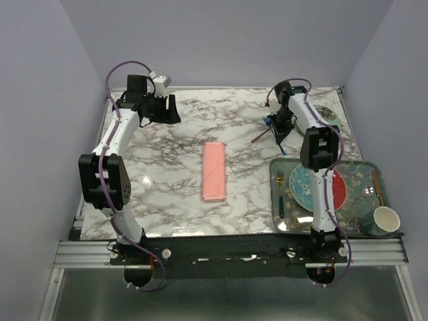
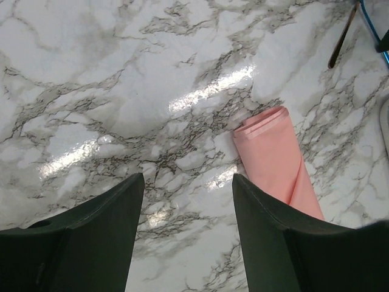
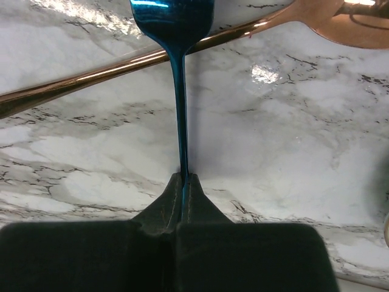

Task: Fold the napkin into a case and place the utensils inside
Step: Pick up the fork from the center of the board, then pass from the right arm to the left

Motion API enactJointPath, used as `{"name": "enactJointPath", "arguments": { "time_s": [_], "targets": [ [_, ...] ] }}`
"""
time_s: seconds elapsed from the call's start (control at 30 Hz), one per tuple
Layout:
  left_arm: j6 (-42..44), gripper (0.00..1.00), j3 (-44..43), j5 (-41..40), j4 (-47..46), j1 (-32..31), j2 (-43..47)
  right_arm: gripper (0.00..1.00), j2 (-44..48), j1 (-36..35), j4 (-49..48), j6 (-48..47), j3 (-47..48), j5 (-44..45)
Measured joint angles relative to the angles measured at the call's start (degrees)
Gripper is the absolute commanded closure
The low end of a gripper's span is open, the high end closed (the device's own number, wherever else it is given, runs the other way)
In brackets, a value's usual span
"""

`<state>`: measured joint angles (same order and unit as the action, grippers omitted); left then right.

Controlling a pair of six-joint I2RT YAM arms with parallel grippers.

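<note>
Pale lavender walls enclose a white, grey-veined marble bench point(image 1: 174, 194), with an aluminium rail point(image 1: 227, 251) along the lower edge of the top view.

The case point(image 1: 214, 172), a narrow pink folded cloth, lies at the middle of the frame with its long side running up and down. It is well apart from both arms.

- **Left arm:** At the upper left, the left gripper point(image 1: 164, 110) hangs above bare marble. In its wrist view the fingers are spread with nothing between them, and the case point(image 2: 273, 155) lies to the lower right.
- **Right arm:** At the upper right, the right gripper point(image 1: 279, 130) points down at the bench. Its wrist view shows the fingertips pressed together on the thin handle of the blue fork point(image 3: 180, 109).
- **Utensils:** The fork's head, at the top edge of that view, crosses the handle of the copper spoon point(image 3: 121, 66), which lies flat on the marble. Whether the two touch cannot be told.

In the lower right of the top view is a dark teal tray point(image 1: 354, 164). It carries a teal-and-red plate point(image 1: 304, 184), partly hidden by the right arm. A gold-headed fork point(image 1: 280, 194) lies along the tray's left side, and a white cup point(image 1: 386, 219) stands at its lower right corner. A round dish point(image 1: 331, 117) lies behind the right arm near the far right corner.
</note>
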<state>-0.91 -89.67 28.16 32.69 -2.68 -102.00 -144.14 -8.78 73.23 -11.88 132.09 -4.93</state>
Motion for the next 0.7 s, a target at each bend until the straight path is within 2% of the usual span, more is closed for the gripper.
{"name": "enactJointPath", "arguments": {
  "time_s": [0.17, 0.3, 0.4, 0.5, 0.63, 0.7],
  "targets": [
    [0.22, 0.21, -0.07, 2.82, -1.07, 0.0, 0.48, 0.99, 2.93, 0.0, -1.05, -0.85, -2.51, -6.56],
    [-0.35, 0.22, 0.15, 6.67, -3.98, 0.0, 2.99, 1.0, 13.51, 0.0, -5.16, -1.01, -9.2, -18.14],
    [-2.01, 0.25, -0.94, 11.89, -6.49, 0.0, 5.42, 0.99, 23.69, 0.0, -12.63, 2.21, -10.78, -29.9],
    [-8.22, 0.26, -3.19, 19.34, -12.63, -0.02, 6.45, 0.99, 30.69, -0.55, -22.12, 8.98, -10.08, -40.57],
    [-23.43, 0.27, -4.33, 27.8, -27.41, -1.16, 6.56, 0.99, 34.32, -1.88, -36.33, 20.65, -9.73, -50.6],
    [-31.5, 0.28, -4.42, 30.18, -34.45, -1.99, 6.32, 0.99, 36.09, -3.28, -45.81, 29.59, -13.27, -56.0]
  ]
}}
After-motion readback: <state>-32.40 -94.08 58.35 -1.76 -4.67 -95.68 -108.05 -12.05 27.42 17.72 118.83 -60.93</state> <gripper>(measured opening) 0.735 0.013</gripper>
